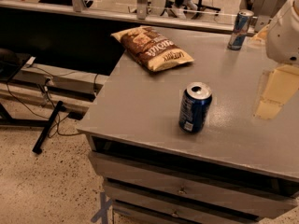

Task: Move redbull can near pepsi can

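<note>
The redbull can (240, 30), slim and blue-and-silver, stands upright at the far right corner of the grey table (140, 106). The pepsi can (195, 107), wider and dark blue with a silver top and a small white label patch, stands upright near the middle front of the table. The two cans are far apart. My gripper (274, 93) hangs at the right edge of the view under the white arm (285, 29). It is above the table, to the right of the pepsi can and nearer than the redbull can. It touches neither can.
A brown chip bag (152, 48) lies on the far left part of the table. The table's left and front edges drop to a speckled floor with cables and a black stand (46, 129). A rail (140, 15) runs behind the table.
</note>
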Controlling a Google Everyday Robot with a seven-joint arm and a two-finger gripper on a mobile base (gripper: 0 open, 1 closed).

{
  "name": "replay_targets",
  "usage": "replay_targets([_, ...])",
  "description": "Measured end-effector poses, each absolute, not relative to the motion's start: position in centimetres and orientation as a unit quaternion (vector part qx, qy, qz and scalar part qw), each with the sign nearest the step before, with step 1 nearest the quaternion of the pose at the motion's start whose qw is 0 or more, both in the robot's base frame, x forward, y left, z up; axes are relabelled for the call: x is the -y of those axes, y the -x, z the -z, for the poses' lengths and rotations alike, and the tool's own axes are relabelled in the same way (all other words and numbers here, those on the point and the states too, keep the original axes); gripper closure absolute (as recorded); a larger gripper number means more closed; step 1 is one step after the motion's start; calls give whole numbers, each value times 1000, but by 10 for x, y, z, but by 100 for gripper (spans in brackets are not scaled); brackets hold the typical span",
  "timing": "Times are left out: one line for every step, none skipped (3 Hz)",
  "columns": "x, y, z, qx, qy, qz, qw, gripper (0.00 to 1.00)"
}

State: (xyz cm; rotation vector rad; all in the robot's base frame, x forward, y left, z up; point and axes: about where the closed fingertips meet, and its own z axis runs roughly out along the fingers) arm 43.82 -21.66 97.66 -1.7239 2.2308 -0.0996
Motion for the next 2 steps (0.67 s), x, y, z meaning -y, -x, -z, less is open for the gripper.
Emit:
replay_targets([217, -438, -977, -781, 603, 35, 160, 0])
replay_targets([224, -488, -966, -775, 601, -2, 195, 0])
